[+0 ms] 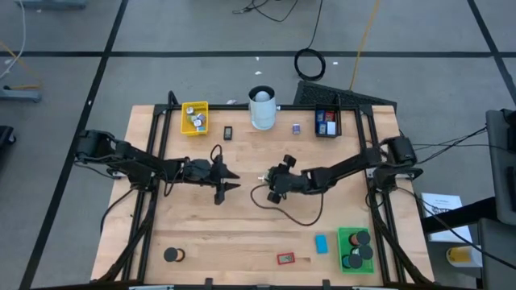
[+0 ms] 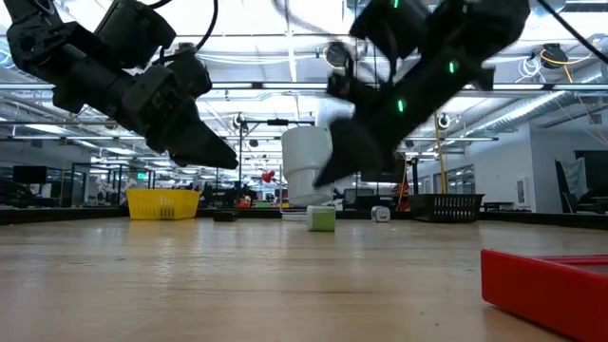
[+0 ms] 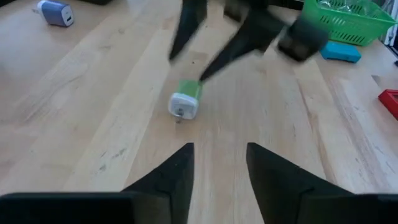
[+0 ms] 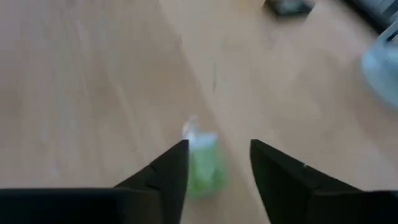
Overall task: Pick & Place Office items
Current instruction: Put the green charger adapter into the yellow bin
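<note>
Wooden table (image 1: 242, 234): both grippers hover at centre, left gripper (image 1: 229, 182) and right gripper (image 1: 272, 183) spread apart, flanking what looks like a green-and-white charger (image 3: 185, 99).

Low view. Left tool (image 2: 204, 142) hangs in upper left of frame, fingers pointing down-right, clear of the worktop (image 2: 237, 285). Right tool (image 2: 356, 157) upper centre-right, blurred, above a small green block (image 2: 321, 218) on the wood. White cylinder (image 2: 306, 166) behind. Yellow tray (image 2: 162, 203) far left; red block (image 2: 546, 285) lower right corner.
</note>
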`<move>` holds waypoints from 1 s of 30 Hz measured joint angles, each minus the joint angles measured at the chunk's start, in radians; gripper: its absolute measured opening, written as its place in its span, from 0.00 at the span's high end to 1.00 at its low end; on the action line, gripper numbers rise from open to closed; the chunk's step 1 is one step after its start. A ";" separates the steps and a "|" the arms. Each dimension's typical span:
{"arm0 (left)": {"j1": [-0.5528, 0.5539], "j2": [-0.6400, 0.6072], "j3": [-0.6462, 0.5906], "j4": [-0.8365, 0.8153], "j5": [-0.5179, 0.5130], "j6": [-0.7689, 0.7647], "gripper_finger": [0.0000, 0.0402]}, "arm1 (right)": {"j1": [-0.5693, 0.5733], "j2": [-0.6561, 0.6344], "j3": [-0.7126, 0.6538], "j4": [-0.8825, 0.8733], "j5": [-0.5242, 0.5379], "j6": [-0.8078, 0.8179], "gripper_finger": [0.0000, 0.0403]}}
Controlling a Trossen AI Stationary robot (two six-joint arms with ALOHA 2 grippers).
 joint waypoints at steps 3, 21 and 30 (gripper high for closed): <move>0.000 0.000 0.000 0.000 0.000 -0.012 0.55 | 0.004 -0.054 0.004 -0.023 0.013 0.010 0.49; 0.014 0.024 0.000 -0.012 -0.005 -0.084 0.40 | -0.114 -0.062 -0.274 0.431 -0.381 -0.155 0.30; 0.078 0.189 0.000 0.211 0.086 -0.108 0.40 | -0.125 -0.031 -0.298 0.531 -0.403 -0.159 0.33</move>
